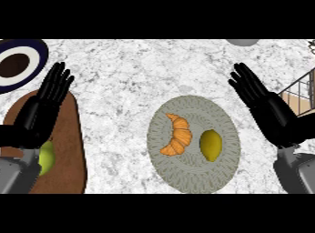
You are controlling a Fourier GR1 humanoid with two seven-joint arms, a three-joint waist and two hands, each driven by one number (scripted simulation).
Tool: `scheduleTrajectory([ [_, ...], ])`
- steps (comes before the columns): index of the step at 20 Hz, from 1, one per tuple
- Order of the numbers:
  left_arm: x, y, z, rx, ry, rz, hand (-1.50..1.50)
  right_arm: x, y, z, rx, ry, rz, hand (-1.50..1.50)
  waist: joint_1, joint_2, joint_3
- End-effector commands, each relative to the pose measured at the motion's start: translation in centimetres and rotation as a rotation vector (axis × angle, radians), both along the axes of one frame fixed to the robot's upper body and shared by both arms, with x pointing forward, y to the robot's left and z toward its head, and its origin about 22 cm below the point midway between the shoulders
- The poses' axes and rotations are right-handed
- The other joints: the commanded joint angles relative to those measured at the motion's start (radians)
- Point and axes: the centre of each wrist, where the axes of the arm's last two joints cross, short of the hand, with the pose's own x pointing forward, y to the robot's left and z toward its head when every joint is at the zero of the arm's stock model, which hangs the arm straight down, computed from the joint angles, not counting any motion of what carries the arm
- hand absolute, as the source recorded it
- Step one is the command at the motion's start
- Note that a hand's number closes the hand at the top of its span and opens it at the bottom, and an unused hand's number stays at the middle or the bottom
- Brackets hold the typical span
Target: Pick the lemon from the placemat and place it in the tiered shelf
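Observation:
A yellow lemon (210, 145) lies on the right half of a round grey placemat (194, 177), next to an orange croissant (178, 135). My right hand (267, 109) is open with straight fingers pointing up, just right of the placemat and apart from the lemon. The tiered shelf (308, 93), made of light wood with a dark frame, shows at the right edge, partly behind that hand. At the left, my left hand (43, 107) is open too, fingers up, above a brown board.
A brown cutting board (69, 150) at the lower left carries a green fruit (47, 157), partly hidden by my left forearm. A dark blue and white bowl (13, 66) sits at the upper left. A grey object (243, 42) peeks in at the top edge.

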Motion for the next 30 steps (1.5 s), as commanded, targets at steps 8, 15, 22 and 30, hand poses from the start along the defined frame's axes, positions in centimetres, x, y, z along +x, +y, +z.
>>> scheduleTrajectory([
  [8, -1.6, 1.2, -4.2, 0.120, 0.174, 0.113, 0.00, -1.0, -0.6, -0.2, 0.676, 0.053, -0.594, 1.50, -0.132, -0.033, 0.077],
  [15, -1.3, -0.1, -4.5, 0.168, 0.191, 0.120, 0.00, -7.1, -7.0, -10.7, -0.277, 0.050, -1.321, -1.50, -0.100, -0.007, 0.030],
  [22, -0.3, -5.1, -4.5, 0.186, 0.184, 0.080, 0.00, -11.0, -1.1, -9.8, -0.137, -0.086, -1.167, -1.50, -0.048, -0.012, 0.030],
  [30, -0.2, -5.0, -4.2, 0.186, 0.190, 0.056, 0.00, -13.2, 0.2, -6.1, -0.406, 0.111, -0.980, -1.50, -0.029, -0.010, 0.025],
])
